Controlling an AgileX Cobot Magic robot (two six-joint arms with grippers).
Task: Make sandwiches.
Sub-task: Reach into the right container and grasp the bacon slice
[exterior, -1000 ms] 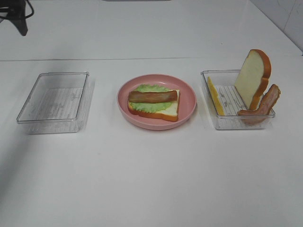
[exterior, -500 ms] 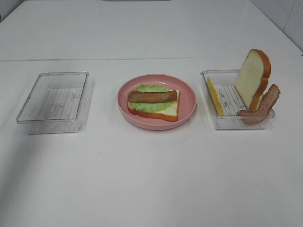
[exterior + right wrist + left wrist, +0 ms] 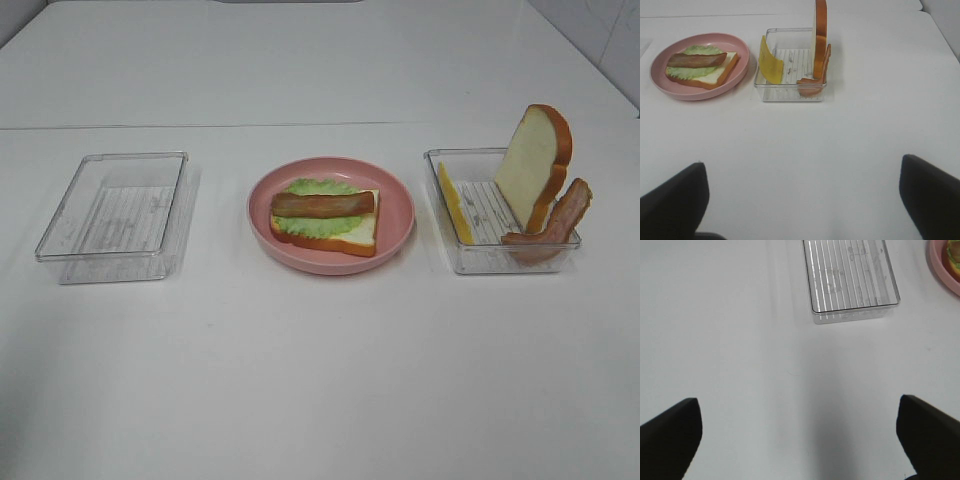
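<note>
The partly built sandwich sits on the pink plate [image 3: 400, 215]: a white bread slice [image 3: 357, 235] with a green lettuce leaf [image 3: 318, 186] and a brown bacon strip [image 3: 322, 204] on top. The right clear tray [image 3: 500, 262] holds a yellow cheese square [image 3: 455, 205], an upright bread slice [image 3: 535, 160] and a second bacon strip [image 3: 562, 213]. Neither gripper shows in the exterior view. My left gripper [image 3: 800, 435] is open and empty over bare table. My right gripper [image 3: 802, 200] is open and empty, well short of the right tray [image 3: 790, 92] and the plate [image 3: 740, 70].
An empty clear tray [image 3: 115, 215] stands left of the plate; it also shows in the left wrist view [image 3: 850, 277]. The table is white, with a seam line across the back behind the trays.
A dark part of the left arm at the top left corner of the exterior view has gone out of view. The food and trays have not moved.
</note>
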